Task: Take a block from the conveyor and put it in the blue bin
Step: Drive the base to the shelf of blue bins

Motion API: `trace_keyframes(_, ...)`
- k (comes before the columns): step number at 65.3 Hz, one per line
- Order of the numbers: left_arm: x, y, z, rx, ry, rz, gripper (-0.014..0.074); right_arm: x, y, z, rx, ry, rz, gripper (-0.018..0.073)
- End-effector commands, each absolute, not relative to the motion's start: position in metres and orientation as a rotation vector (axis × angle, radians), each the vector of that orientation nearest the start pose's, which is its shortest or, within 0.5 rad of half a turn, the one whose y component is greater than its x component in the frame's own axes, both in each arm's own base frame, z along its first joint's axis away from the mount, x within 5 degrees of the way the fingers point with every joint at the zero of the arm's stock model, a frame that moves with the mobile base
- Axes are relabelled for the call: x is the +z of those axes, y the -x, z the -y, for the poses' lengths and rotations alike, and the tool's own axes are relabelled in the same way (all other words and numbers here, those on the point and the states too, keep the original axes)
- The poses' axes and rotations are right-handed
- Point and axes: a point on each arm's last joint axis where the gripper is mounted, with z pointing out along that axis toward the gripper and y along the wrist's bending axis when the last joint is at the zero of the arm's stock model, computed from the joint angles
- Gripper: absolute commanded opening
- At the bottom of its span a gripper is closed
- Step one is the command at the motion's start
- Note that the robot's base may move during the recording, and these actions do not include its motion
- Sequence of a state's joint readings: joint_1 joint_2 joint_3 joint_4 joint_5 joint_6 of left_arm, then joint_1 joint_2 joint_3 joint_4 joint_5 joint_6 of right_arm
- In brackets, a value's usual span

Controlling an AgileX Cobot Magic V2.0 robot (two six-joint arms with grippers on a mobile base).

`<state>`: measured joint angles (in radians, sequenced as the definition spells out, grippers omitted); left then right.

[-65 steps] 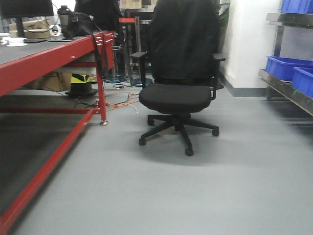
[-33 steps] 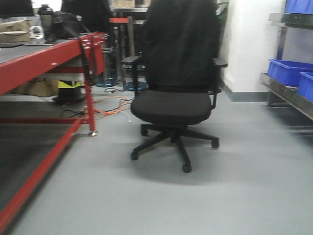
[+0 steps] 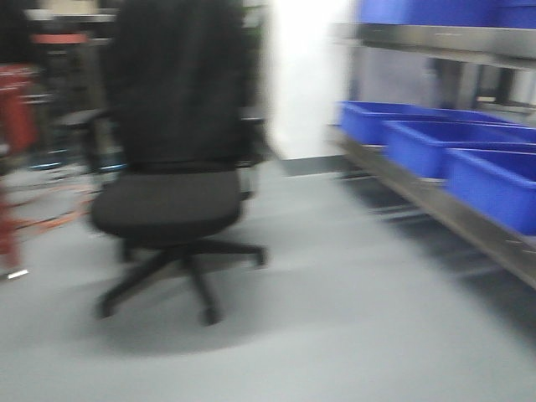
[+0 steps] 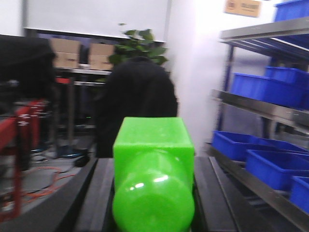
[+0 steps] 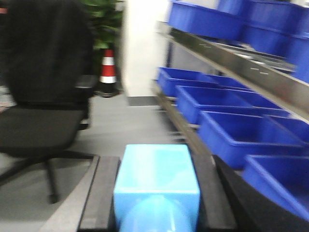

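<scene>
A bright green block point(image 4: 150, 140) sits between the black fingers point(image 4: 101, 193) of my left gripper point(image 4: 153, 162), which is shut on it. In the right wrist view, my right gripper point(image 5: 155, 159) is shut on a light blue block point(image 5: 159, 181). Blue bins point(image 3: 490, 180) stand in a row on a low metal shelf at the right. The same kind of blue bins point(image 5: 236, 133) lies just ahead and to the right of the right gripper, and more blue bins point(image 4: 270, 166) show in the left wrist view. The conveyor is out of view. Neither gripper shows in the front view.
A black office chair point(image 3: 172, 159) stands on the grey floor ahead at the left. A red table leg point(image 3: 8, 167) shows at the far left edge. The metal shelf rack point(image 3: 435, 209) runs along the right side. A traffic cone point(image 5: 107, 67) stands by the white wall.
The front view has swung to the right. The chair has slid to the left, the red table is nearly out of frame, and the blue bins now fill the right side.
</scene>
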<state>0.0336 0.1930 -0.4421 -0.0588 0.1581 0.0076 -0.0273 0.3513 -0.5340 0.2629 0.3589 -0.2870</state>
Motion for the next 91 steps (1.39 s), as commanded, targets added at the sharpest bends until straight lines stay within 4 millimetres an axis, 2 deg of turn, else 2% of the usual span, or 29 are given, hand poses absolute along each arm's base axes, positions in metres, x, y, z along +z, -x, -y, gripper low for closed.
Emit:
trace_keyframes(1,0.3364,-0.0477,-0.0009,-0.025,0.057,-1.367,-0.0111,0.3387,-0.0745,-0.0059,0.021,0.076,-1.621,-0.016)
trace_keyframes(91,0.3364,-0.0477,-0.0009,-0.025,0.057,-1.367,-0.0111,0.3387,-0.0745,-0.0059,0.021,0.076,-1.621,-0.016)
